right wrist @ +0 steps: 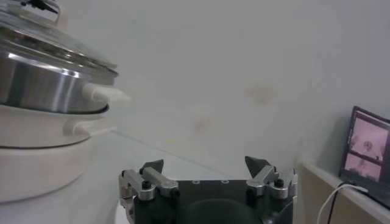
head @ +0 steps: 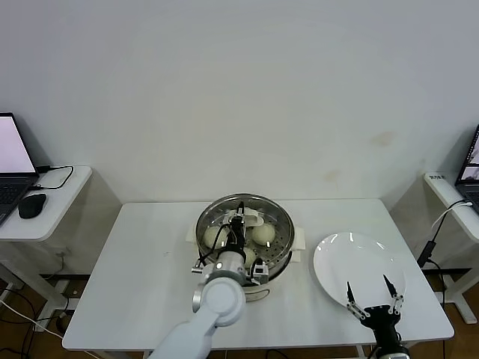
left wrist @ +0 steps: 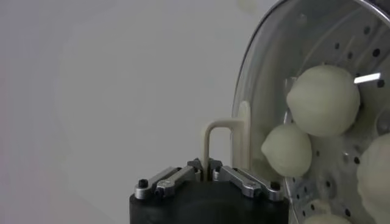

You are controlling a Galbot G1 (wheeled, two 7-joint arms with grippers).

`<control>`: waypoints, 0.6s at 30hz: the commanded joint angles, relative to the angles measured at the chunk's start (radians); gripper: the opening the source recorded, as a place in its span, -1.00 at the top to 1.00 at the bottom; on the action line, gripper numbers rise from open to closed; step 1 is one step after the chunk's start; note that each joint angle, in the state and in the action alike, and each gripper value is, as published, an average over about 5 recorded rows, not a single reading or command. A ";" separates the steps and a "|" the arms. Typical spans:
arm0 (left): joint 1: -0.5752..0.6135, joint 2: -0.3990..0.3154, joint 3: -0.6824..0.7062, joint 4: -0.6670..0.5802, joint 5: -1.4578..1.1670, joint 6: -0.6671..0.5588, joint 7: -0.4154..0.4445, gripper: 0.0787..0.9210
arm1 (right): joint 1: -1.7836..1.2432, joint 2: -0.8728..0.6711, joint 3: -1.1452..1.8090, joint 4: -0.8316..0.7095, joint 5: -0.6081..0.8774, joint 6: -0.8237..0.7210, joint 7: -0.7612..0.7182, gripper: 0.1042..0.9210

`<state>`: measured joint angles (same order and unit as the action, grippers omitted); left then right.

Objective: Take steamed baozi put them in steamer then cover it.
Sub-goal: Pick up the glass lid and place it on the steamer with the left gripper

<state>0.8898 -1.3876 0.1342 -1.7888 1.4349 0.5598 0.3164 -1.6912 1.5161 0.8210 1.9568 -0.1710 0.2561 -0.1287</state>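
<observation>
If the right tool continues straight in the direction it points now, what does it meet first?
Probably the white plate: the open right tool sits at its near rim, pointing across it. Beyond that, only table and wall appear; its height above the plate is unclear.

A flat round white plate (head: 358, 258) is seen on the right side of the white table (head: 142, 262). On a small side desk (head: 56, 202) at the left, a black mouse (head: 31, 205) is placed beside an open laptop (head: 11, 168).

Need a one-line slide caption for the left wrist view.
Left gripper shut on the cover handle, lid over the steamer holding baozi.
</observation>
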 commanded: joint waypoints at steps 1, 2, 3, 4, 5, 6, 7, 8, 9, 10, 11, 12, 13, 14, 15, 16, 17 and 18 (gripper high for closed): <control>0.003 -0.009 0.000 0.014 0.004 -0.003 -0.004 0.87 | 0.001 0.000 -0.003 -0.003 -0.001 0.001 -0.001 -0.76; 0.004 -0.010 0.000 0.013 0.004 -0.003 -0.004 0.87 | 0.001 -0.001 -0.003 -0.003 -0.001 0.002 -0.001 -0.76; 0.005 -0.010 0.000 0.012 0.004 -0.003 -0.005 0.87 | 0.000 -0.001 -0.003 -0.004 -0.001 0.002 -0.001 -0.76; 0.006 -0.011 0.001 0.011 0.004 -0.003 -0.005 0.87 | 0.000 -0.002 -0.003 -0.004 -0.001 0.002 -0.001 -0.76; 0.008 -0.012 0.002 0.009 0.005 -0.004 -0.006 0.87 | 0.000 -0.002 -0.002 -0.004 -0.001 0.002 -0.001 -0.76; 0.009 -0.013 0.003 0.007 0.005 -0.004 -0.006 0.87 | 0.001 -0.003 -0.002 -0.004 -0.001 0.002 -0.001 -0.76; 0.011 -0.014 0.004 0.005 0.005 -0.004 -0.006 0.87 | 0.001 -0.003 -0.002 -0.005 -0.001 0.002 -0.001 -0.76; 0.012 -0.015 0.005 0.003 0.006 -0.004 -0.006 0.87 | 0.001 -0.003 -0.003 -0.005 -0.001 0.002 -0.001 -0.76; 0.014 -0.016 0.005 0.001 0.006 -0.004 -0.006 0.87 | 0.001 -0.003 -0.003 -0.005 -0.001 0.002 -0.002 -0.76; 0.015 -0.016 0.006 -0.001 0.006 -0.003 -0.005 0.87 | 0.001 -0.003 -0.003 -0.005 -0.001 0.002 -0.002 -0.76; 0.017 -0.016 0.006 -0.002 0.006 -0.003 -0.006 0.87 | 0.002 -0.003 -0.004 -0.006 -0.001 0.002 -0.002 -0.76; 0.017 -0.016 0.007 -0.003 0.007 -0.004 -0.006 0.87 | 0.002 -0.003 -0.004 -0.006 -0.002 0.002 -0.002 -0.76; 0.018 -0.017 0.007 -0.002 0.007 -0.004 -0.006 0.87 | 0.002 -0.003 -0.004 -0.007 -0.002 0.002 -0.002 -0.76; 0.018 -0.017 0.007 -0.001 0.007 -0.005 -0.007 0.87 | 0.002 -0.003 -0.005 -0.008 -0.003 0.003 -0.002 -0.76; 0.018 -0.019 0.006 0.001 0.007 -0.006 -0.008 0.87 | 0.002 -0.003 -0.005 -0.008 -0.003 0.003 -0.002 -0.76; 0.019 -0.020 0.006 0.002 0.007 -0.007 -0.010 0.87 | 0.002 -0.003 -0.006 -0.008 -0.003 0.003 -0.002 -0.76; 0.020 -0.021 0.005 0.003 0.008 -0.008 -0.013 0.87 | 0.002 -0.003 -0.007 -0.008 -0.003 0.003 -0.003 -0.76; 0.021 -0.022 0.005 0.004 0.009 -0.008 -0.016 0.87 | 0.002 -0.003 -0.007 -0.008 -0.003 0.003 -0.003 -0.76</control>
<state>0.9080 -1.4060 0.1393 -1.7895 1.4405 0.5549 0.3086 -1.6894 1.5136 0.8155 1.9491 -0.1741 0.2583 -0.1312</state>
